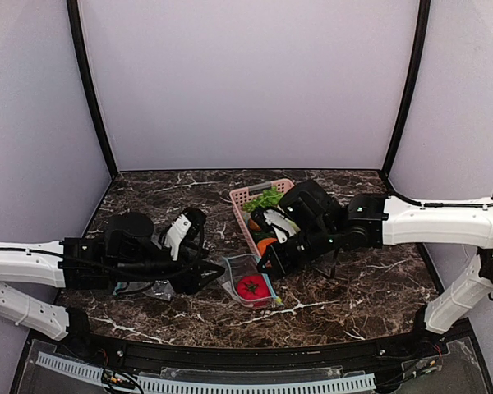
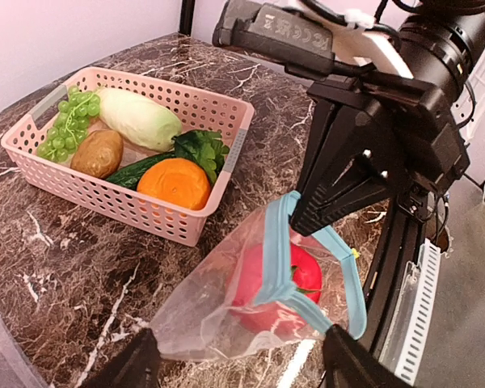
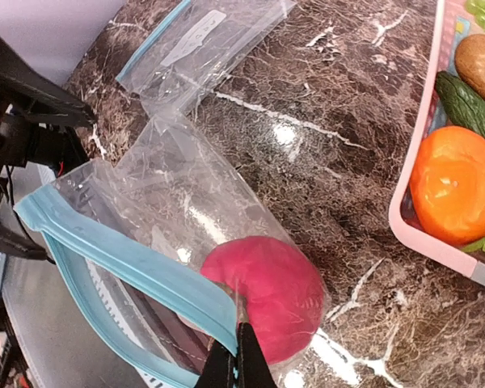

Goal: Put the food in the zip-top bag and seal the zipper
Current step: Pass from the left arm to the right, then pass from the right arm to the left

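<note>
Left arm reaches in low from the left, left end effector spread wide, fingers either side of the open end of the small clear plastic zip-top bag. Right arm reaches across from the right, wrist tipped down, right end effector pinched narrow on the bag's light blue zipper strip. Bag hangs over the dark marble surface, mouth open, round red tomato-like toy inside. Round orange fruit and green grape bunch sit in the pink slatted basket just beside it. Second clear bag lies near.
</note>
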### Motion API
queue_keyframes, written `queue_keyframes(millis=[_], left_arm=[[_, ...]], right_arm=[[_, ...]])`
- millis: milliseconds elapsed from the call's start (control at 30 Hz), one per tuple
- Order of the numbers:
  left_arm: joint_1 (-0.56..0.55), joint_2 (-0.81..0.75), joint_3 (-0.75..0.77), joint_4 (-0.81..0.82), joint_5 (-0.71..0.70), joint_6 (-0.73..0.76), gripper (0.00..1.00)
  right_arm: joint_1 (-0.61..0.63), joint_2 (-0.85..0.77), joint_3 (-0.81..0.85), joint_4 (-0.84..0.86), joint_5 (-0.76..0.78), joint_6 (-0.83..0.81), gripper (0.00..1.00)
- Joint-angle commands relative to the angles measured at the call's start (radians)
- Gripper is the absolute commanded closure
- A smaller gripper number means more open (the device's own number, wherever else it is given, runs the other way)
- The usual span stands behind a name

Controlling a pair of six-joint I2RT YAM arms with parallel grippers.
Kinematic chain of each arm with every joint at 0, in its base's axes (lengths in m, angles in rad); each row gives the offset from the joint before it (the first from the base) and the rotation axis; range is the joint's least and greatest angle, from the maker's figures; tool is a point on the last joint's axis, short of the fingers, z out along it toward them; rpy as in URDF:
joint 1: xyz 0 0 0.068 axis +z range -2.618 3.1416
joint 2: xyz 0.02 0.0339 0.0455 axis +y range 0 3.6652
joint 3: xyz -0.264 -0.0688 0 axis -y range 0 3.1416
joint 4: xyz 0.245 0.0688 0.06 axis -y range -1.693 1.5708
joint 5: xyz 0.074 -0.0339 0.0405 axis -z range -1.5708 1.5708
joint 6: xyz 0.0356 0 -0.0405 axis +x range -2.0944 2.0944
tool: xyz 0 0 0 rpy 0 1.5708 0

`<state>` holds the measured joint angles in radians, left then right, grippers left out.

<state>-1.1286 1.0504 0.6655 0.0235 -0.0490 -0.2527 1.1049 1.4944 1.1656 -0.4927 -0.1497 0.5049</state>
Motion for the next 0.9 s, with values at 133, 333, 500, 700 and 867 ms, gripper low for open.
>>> queue_keyframes(millis=[133, 333, 500, 700, 867], left_arm=[[0.001, -0.014, 0.136, -0.215, -0.147, -0.246, 0.17], [-0.001, -0.009, 0.074, -0.166, -0.069, -0.523, 0.14], [-0.003, 0.018, -0.006, -0.063, -0.030, -0.627, 0.13], [-0.003, 0.074, -0.028, -0.036, -0.025, -0.663, 0.34], [-0.002, 0.103, -0.034, -0.015, -0.039, -0.663, 0.46]], right_arm=[[-0.004, 0.024, 0.037, -0.043, 0.065, 0.324, 1.00], [0.003, 0.054, 0.013, 0.056, 0.081, 0.418, 1.00], [0.011, 0.077, 0.020, 0.088, 0.088, 0.434, 1.00], [0.014, 0.079, 0.014, 0.097, 0.092, 0.434, 1.00], [0.018, 0.078, 0.007, 0.106, 0.087, 0.432, 1.00]])
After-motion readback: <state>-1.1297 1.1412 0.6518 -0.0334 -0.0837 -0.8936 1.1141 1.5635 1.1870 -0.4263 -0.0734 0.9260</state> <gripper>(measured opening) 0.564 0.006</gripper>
